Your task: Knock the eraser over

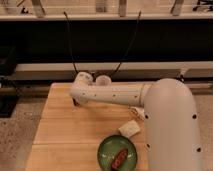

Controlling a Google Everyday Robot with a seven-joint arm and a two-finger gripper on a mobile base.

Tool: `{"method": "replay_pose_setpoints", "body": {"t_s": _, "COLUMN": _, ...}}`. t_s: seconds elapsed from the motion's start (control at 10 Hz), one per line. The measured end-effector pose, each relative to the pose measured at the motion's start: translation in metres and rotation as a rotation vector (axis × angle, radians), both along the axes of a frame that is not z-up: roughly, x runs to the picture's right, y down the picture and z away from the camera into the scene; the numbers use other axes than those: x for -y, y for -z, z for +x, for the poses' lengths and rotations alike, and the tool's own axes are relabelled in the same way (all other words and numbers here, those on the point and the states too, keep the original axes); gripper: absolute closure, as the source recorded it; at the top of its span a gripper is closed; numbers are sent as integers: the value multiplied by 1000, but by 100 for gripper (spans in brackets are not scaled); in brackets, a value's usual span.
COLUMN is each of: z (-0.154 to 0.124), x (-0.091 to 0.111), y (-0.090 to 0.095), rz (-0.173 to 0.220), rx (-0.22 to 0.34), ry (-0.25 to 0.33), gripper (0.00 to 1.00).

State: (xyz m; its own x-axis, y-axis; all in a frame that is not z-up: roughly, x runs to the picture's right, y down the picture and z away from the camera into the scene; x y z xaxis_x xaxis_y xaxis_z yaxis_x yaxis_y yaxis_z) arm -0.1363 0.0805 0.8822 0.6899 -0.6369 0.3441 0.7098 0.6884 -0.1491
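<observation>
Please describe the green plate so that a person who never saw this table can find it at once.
Start at the wooden table and go to its near edge, below the white arm whose gripper is at the table's far left. The green plate lies there, holding a brown item. The pale white block beside it is angular; the plate is round.

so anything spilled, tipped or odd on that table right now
Nothing stands out. The green plate sits flat near the front edge with a brown snack on it, and a pale block lies beside it. The arm reaches across the wooden table, its gripper low at the far left, mostly hidden.
</observation>
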Motion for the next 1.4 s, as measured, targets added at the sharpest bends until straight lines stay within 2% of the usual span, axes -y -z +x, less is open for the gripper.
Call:
{"method": "replay_pose_setpoints", "body": {"t_s": 0.2, "z": -1, "x": 6, "y": -6, "rz": 10, "rx": 6, "ry": 8, "gripper": 97}}
{"method": "replay_pose_setpoints", "body": {"t_s": 1.4, "z": -15, "x": 11, "y": -25, "rz": 48, "rx": 43, "ry": 41, "gripper": 97}}
